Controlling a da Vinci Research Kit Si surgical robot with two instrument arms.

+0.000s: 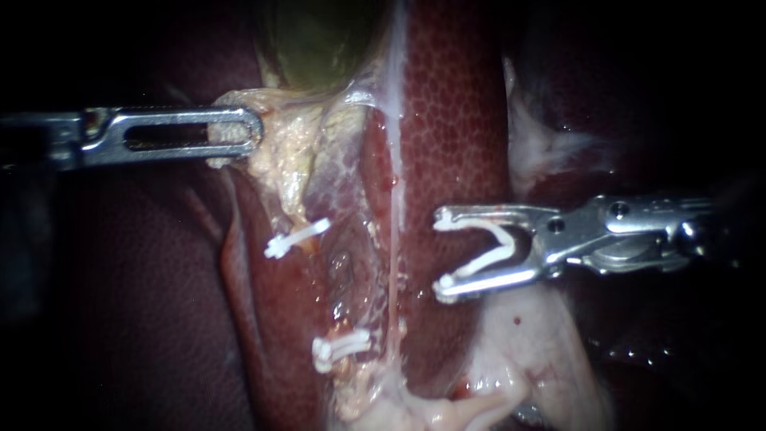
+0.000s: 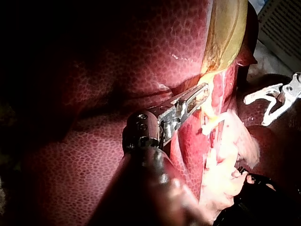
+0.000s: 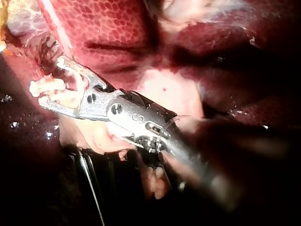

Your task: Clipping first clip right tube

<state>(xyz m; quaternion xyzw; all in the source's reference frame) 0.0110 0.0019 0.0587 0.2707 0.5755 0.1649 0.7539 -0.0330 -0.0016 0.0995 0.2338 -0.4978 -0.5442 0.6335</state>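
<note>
Dark red, mottled liver (image 1: pixel 455 120) is the bed for everything here. No counter shows, and the only bit of room is a pale slatted panel (image 2: pixel 280 19) beyond the gallbladder (image 2: pixel 230 28) in the left wrist view.

Nearest the work, the right instrument (image 1: pixel 440 253) hangs over the liver with its jaws spread wide. A white loaded clip (image 1: pixel 501 249) is cradled between them, touching both. Just ahead of the tips runs the right tube (image 1: pixel 395 231), a thin pale strand (bare of any clip, as far as shows). It lies beside the jaws, not between them.

So the step in hand looks like the approach: the clip is not yet on. The next move, I judge, calls for advancing until the strand lies deep in the clip's mouth, square across it, and only then closing.

Past the strand, an upper clip (image 1: pixel 297 237) and a lower clip (image 1: pixel 341 347) sit closed on the dissected tissue. Farther still, the left instrument (image 1: pixel 247 132) has its jaws clenched on yellow tissue (image 1: pixel 279 160) beneath the greenish gallbladder, apparently holding it taut.
</note>
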